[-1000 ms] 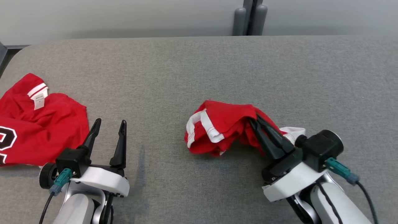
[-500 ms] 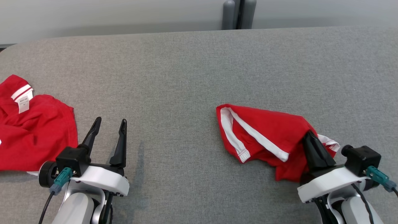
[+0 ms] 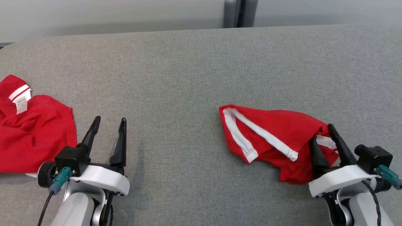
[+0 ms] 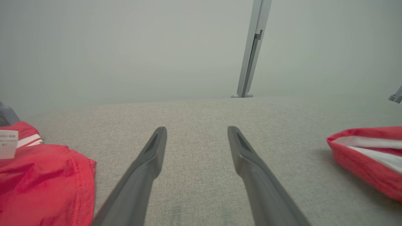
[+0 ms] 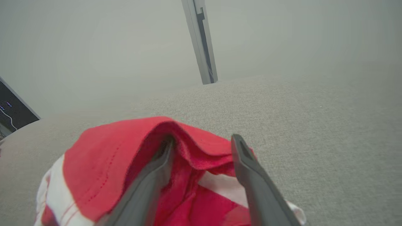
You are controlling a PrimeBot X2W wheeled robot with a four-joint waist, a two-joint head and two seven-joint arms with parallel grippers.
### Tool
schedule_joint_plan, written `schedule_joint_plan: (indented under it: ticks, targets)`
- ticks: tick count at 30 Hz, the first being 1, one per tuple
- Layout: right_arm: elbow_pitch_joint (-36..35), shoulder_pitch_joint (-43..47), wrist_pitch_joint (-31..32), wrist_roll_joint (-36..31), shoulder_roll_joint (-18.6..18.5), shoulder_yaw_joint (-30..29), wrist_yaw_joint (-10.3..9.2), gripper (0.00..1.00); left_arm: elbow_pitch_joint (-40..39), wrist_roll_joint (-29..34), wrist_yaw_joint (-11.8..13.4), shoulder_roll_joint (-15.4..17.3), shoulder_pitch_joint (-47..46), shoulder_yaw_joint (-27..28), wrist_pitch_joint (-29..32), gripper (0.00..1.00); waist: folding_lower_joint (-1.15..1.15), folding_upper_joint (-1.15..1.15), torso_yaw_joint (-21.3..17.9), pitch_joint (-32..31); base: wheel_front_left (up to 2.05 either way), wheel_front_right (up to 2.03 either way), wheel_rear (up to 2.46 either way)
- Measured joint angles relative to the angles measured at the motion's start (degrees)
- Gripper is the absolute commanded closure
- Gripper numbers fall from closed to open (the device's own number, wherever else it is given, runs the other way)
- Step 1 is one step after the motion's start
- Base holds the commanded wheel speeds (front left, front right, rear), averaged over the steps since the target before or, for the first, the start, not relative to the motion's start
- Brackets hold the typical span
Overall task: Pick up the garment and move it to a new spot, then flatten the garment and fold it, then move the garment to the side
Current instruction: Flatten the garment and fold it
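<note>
A grey fabric-covered desk (image 3: 188,78) is seen from above, with a pale wall behind it and a grey post (image 3: 240,14) at its far edge. The garment (image 3: 270,131), red with white stripes, lies crumpled on the right side of the desk, near the front edge, its striped end pointing towards the middle. The right hand (image 3: 321,132) is at the garment's right end with its two dark fingers spread apart. In the right wrist view, a fold of red cloth drapes over one finger (image 5: 150,175), the other finger (image 5: 251,175) stands bare beside it, and loose cloth lies between them, not pinched. The left hand (image 3: 110,118) is low over bare desk at the front left, its fingers spread wide with nothing between them, well apart from the garment. Just to its left lies a red shirt (image 3: 34,135), rumpled, with a white label (image 3: 21,104) at its collar, running off the left edge of the head view.
</note>
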Motion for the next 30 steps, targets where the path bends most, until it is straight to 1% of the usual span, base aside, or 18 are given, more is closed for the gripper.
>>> schedule_joint_plan:
  ticks: [7,15,22,30]
  targets:
    - [-2.3,0.8,-0.9,-3.0,-1.3,-0.4,0.0,0.0,0.0,-0.3,0.5,0.2,0.7,0.5,0.0,0.0,0.0,0.0,-0.2,-1.5,0.0,0.0,0.0]
    - [-9.6,5.0,-1.0,-5.2,-1.9,-1.2,0.0,0.0,-0.1,-0.3,0.8,0.5,2.2,0.5,0.0,0.0,0.0,0.0,-0.6,-3.7,0.0,0.0,0.0]
    - [-16.2,8.6,1.6,-7.0,-1.9,-2.6,0.0,0.0,-0.5,-0.5,1.2,0.5,4.4,0.0,0.0,0.0,0.0,0.0,-1.2,-6.3,0.0,0.0,0.0]
    - [-20.3,12.9,4.4,-7.5,-1.5,-3.8,0.0,0.0,-2.1,-0.7,1.8,0.9,6.7,-0.3,0.3,0.0,0.0,0.0,-1.2,-8.4,0.0,0.0,0.0]
